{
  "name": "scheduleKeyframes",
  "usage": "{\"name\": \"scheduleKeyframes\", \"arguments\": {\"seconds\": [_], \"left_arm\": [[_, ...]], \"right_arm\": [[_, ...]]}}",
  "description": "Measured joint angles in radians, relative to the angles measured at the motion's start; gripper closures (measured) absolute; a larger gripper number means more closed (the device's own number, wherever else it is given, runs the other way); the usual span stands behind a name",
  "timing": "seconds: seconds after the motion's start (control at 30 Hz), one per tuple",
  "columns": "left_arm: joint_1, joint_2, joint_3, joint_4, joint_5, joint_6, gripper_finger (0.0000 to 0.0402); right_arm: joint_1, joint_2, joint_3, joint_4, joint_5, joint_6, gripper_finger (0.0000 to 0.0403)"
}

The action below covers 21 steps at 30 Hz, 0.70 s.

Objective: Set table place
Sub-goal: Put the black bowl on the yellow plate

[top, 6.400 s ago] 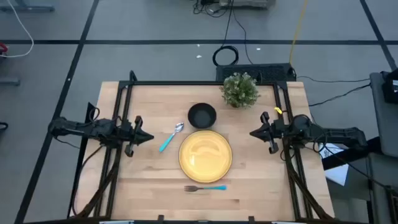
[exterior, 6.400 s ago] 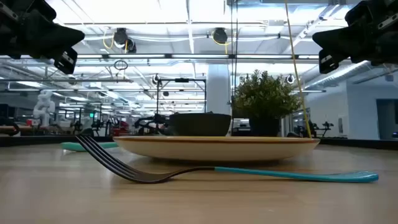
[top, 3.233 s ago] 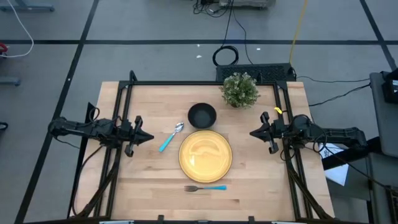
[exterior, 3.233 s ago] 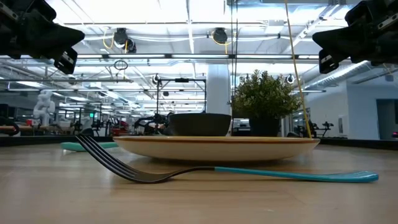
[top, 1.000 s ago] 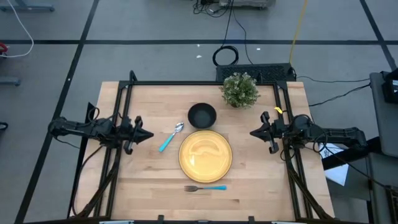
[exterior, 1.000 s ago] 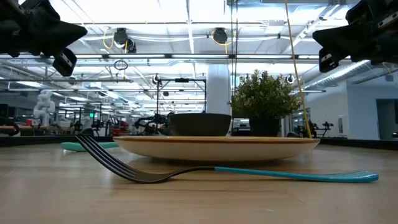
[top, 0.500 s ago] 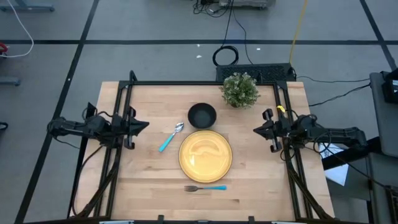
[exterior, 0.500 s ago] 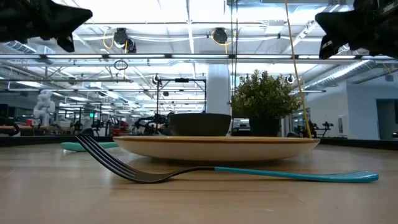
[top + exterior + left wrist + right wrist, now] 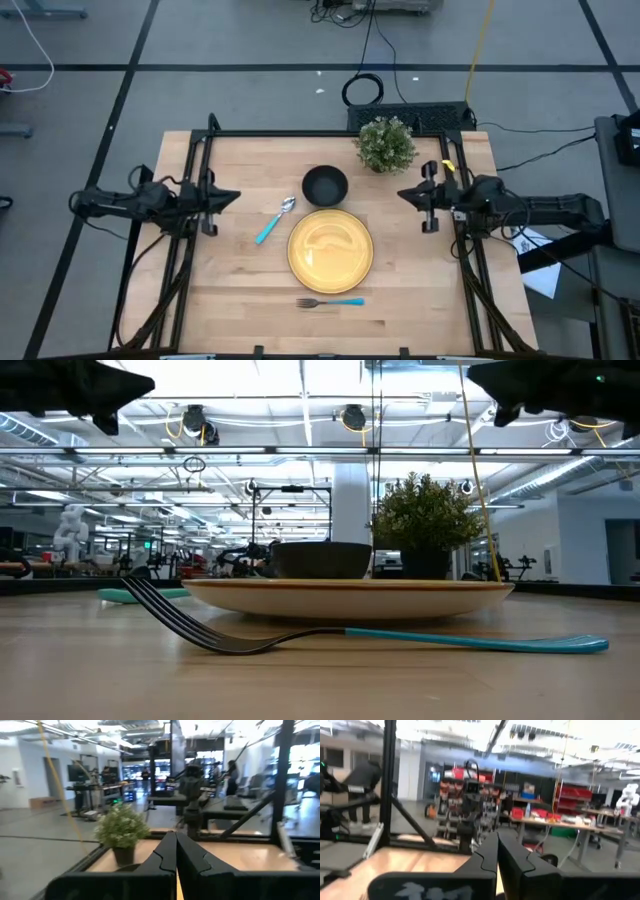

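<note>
A round yellow plate (image 9: 331,248) lies on the light-wood table (image 9: 240,300) near its middle. The black bowl (image 9: 325,185) stands just beyond the plate. A spoon (image 9: 274,220) with a turquoise handle lies left of the plate, and a turquoise-handled fork (image 9: 329,302) lies in front of it, tines pointing left (image 9: 170,610). My left gripper (image 9: 236,198) hovers shut over the table's left side, its fingers together (image 9: 175,851). Over the right side my right gripper (image 9: 401,195) hovers shut, its fingers together too (image 9: 497,851). Both hold nothing.
A small green potted plant (image 9: 386,145) stands at the table's far edge, right of the bowl. A black metal frame (image 9: 300,133) runs around the tabletop. Bare wood shows on both sides of the plate and along the near edge.
Both grippers have risen and rolled about their own long lines. In the low view each has climbed to the picture's top edge. My right gripper has also moved a little toward the table's far edge and inward. The tableware has not moved.
</note>
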State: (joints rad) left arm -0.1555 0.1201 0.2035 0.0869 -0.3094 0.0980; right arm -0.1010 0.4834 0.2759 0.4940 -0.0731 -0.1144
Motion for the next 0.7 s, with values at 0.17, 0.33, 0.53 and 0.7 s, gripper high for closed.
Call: {"name": "scheduleKeyframes", "arguments": {"seconds": [0.17,0.33,0.53,0.7], "left_arm": [[0.0,0.042,0.0,0.044,-0.031,0.008,0.0399],[0.0,0.058,0.0,0.06,-0.059,0.034,0.04],[0.0,0.063,-0.001,0.055,-0.103,0.023,0.04],[0.0,0.063,-0.001,0.024,-0.111,0.0,0.04]], "right_arm": [[-0.005,0.109,0.009,0.014,0.015,-0.003,0.0403],[-0.007,0.193,0.009,0.0,0.078,-0.005,0.0403],[-0.03,0.239,0.009,0.012,0.077,-0.026,0.0403],[-0.051,0.255,0.01,0.012,0.077,-0.075,0.0403]]}}
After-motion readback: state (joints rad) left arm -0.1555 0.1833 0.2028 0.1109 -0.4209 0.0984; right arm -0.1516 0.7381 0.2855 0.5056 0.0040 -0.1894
